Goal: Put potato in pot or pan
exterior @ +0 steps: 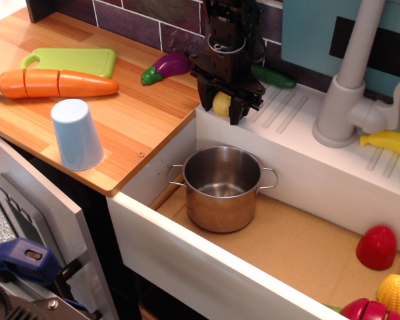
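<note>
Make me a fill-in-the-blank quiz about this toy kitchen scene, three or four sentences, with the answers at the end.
1. The gripper straddles the pale-yellow ____ on the white ledge.
2. The steel pot stands inside the ____ and holds nothing.
3. The light-blue cup stands ____ on the wooden counter.
4. The toy carrot lies beside the ____ cutting board.

Missing words: potato; sink; upside down; green

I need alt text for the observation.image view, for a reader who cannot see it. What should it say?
A black robot gripper straddles a small yellow potato on the white sink ledge, above an empty steel pot in the basin. On the wooden counter to the left stand an upturned blue cup and a toy carrot.
</note>
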Robot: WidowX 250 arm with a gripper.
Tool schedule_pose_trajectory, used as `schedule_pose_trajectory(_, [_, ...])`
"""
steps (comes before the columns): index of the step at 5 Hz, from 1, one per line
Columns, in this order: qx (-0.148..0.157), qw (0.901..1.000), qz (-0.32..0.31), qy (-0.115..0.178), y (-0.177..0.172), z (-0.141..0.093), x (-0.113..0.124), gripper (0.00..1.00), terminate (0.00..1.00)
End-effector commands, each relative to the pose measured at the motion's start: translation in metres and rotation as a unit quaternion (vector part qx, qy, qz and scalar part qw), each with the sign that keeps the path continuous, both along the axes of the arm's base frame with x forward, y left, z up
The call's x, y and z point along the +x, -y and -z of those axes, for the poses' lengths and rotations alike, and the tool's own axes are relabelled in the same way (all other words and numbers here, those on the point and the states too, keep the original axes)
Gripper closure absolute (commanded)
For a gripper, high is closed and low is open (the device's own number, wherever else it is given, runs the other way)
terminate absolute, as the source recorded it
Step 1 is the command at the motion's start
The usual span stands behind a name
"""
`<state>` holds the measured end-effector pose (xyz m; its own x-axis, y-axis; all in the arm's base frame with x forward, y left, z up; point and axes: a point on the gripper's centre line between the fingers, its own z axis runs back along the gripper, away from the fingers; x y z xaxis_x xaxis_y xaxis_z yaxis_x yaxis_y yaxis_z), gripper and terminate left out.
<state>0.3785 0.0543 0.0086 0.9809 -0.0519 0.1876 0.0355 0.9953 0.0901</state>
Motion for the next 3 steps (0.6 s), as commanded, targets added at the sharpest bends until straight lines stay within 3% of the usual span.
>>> schedule_pose_trajectory(1, [0.01, 0.9997, -0.008, 0.023, 0.002, -0.033, 0.005, 1.0, 0.0])
schedule_pose_trajectory(2, [0.016, 0.9996, -0.022, -0.003, 0.007, -0.049, -0.012, 1.0, 0.0])
schedule_pose_trajectory(3, [0.009, 0.9992, -0.03, -0.026, 0.008, -0.056, -0.037, 1.0, 1.0])
